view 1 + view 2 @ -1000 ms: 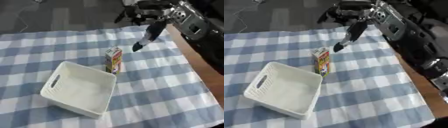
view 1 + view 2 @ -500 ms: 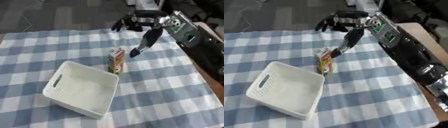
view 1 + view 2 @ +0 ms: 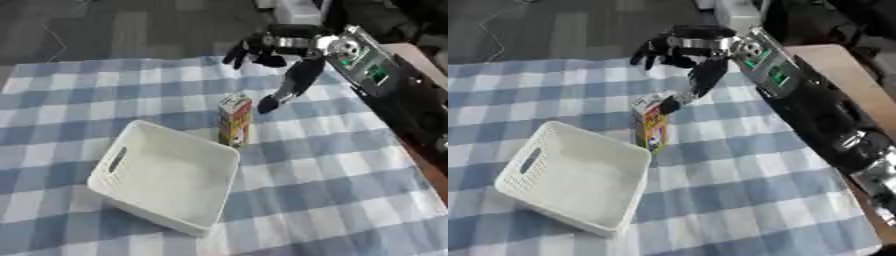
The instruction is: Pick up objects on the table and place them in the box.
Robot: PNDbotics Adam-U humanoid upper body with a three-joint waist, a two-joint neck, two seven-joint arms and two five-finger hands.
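While your right hand [image 3: 276,47] hangs in the upper centre of the frame, note it as item one: spread wide, fingers fanned toward the upper left, thumb [image 3: 284,90] reaching down toward the centre, nothing held.

Item two: small carton [image 3: 234,120], upright, printed sides, standing at frame centre just below and left of the thumb tip. Whether the thumb touches it, you cannot tell from either view; it looks just apart.

Item three: white plastic box [image 3: 166,177], perforated walls and a slot handle, lower left of centre, its near corner right beside the carton's base.

Item four: blue-and-white checked cloth [image 3: 332,190], covering the table.

Left hand: not shown.

Handling advice: bring your fingers down round the far side so the carton sits between them and the thumb before closing. Grip it around mid-height; a tall narrow carton will likely tip if nudged at the top. The carry to the box is short.
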